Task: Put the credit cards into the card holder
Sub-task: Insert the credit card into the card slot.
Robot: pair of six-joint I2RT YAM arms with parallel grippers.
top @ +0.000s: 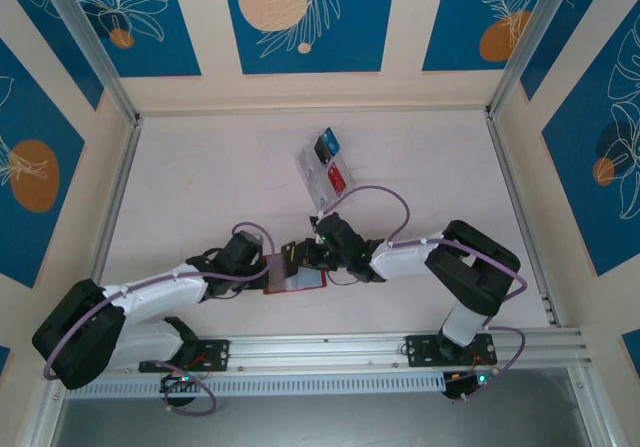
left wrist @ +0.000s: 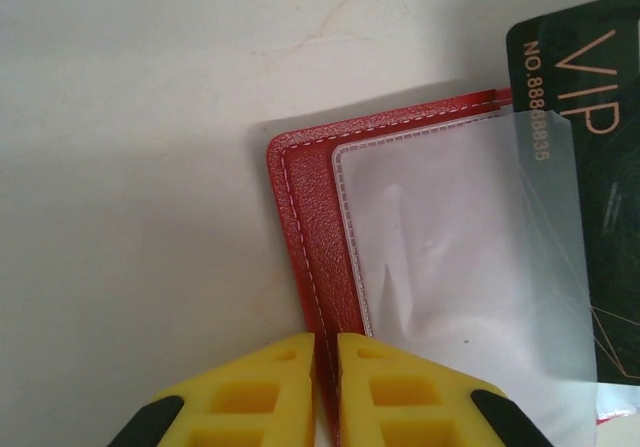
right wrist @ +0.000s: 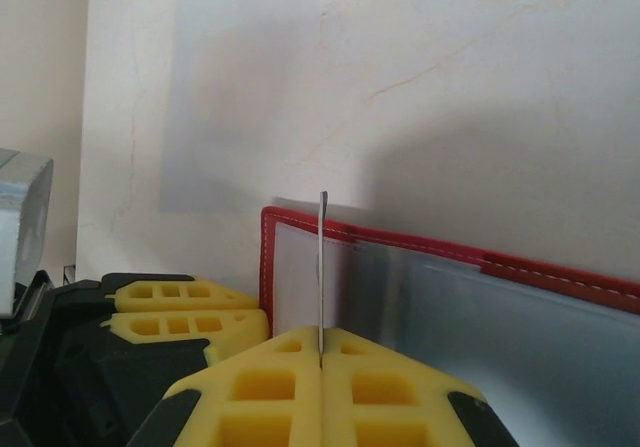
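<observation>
The card holder (top: 298,280) lies open on the table between the two arms, red outside with a grey and clear lining. My left gripper (left wrist: 325,342) is shut on the card holder's (left wrist: 320,227) red stitched edge. My right gripper (right wrist: 321,342) is shut on a thin credit card (right wrist: 322,267), seen edge-on and upright in front of the card holder (right wrist: 450,297). In the left wrist view this card is black with "VIP" printed on it (left wrist: 600,197), and the clear pocket film overlaps its left part. More credit cards, blue (top: 328,143) and red (top: 338,179), stand in a rack further back.
The clear slotted rack (top: 318,172) stands behind the grippers near the table's middle. Metal frame rails (top: 110,197) border the table on the left and right. The left gripper's yellow fingers (right wrist: 185,312) sit close beside my right gripper.
</observation>
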